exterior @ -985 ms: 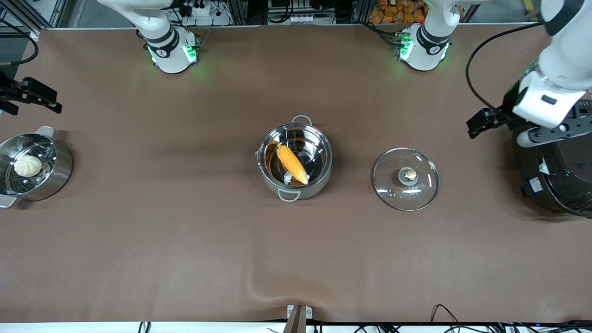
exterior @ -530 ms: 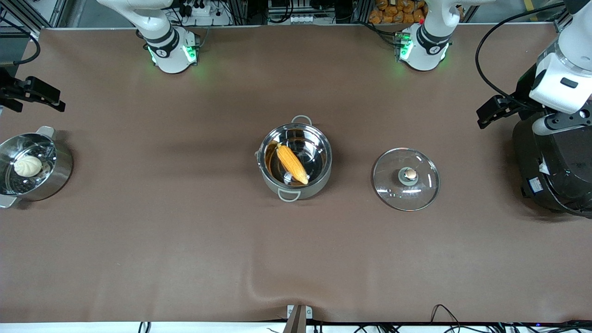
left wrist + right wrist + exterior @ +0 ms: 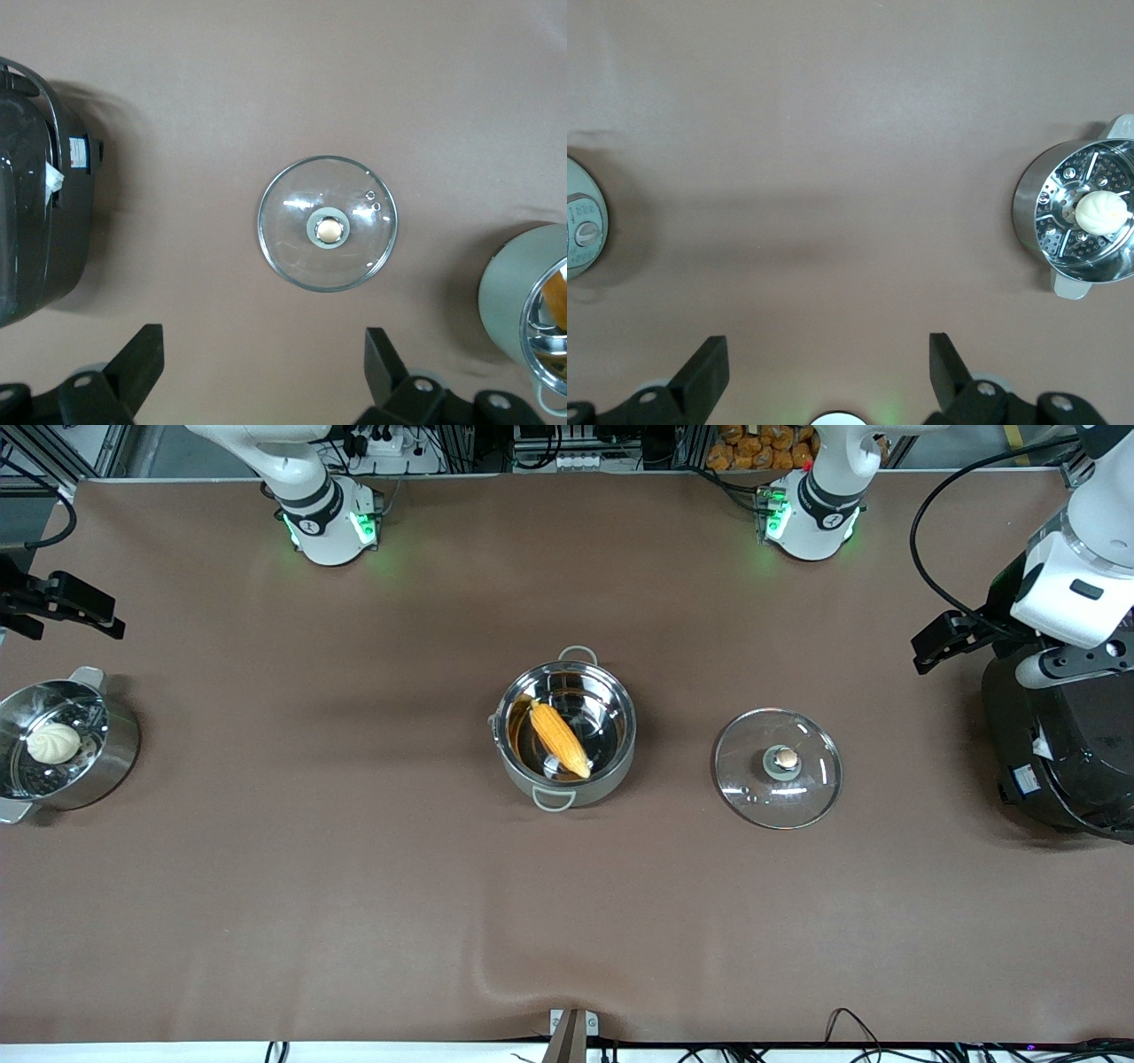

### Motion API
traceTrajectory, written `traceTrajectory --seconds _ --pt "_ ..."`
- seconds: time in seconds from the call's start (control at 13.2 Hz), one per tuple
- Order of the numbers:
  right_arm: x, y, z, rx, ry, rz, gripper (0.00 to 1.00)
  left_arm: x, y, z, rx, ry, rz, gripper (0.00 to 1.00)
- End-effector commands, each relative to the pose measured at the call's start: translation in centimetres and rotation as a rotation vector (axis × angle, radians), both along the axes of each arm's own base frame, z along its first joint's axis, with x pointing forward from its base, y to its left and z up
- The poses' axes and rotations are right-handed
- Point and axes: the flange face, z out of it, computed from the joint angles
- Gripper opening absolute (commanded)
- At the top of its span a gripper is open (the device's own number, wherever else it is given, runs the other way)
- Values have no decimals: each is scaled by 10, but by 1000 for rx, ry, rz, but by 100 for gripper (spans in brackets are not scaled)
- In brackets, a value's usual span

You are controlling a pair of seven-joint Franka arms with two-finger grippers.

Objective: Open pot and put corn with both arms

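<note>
The shiny steel pot stands open in the middle of the table, and the yellow-orange corn lies inside it. Its glass lid with the copper knob lies flat on the table beside it, toward the left arm's end; it also shows in the left wrist view. My left gripper is open and empty, over the table beside the black cooker; its own view shows both jaws wide apart. My right gripper is open and empty over the table near the steamer pot, jaws wide in its own view.
A steel steamer pot with a white bun stands at the right arm's end, also in the right wrist view. A big black cooker stands at the left arm's end. A round grey object shows at the right wrist view's edge.
My left gripper has drawn up and away from the lid toward the robots' side, beside the cooker. The right gripper shifted slightly. Pot, corn and lid have not moved.
</note>
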Motion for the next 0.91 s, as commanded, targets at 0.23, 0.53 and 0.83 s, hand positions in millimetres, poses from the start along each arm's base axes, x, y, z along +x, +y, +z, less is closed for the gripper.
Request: traceTrajectory --seconds 0.23,0.53,0.83 --pt "-5 3 8 17 -9 -8 100 4 1 -4 -24 6 -105 100" --pt "-4 3 7 17 -9 -8 100 3 11 -8 -23 19 -187 100" --pt "-4 3 7 17 -7 -8 100 -4 19 -14 -19 22 -174 100"
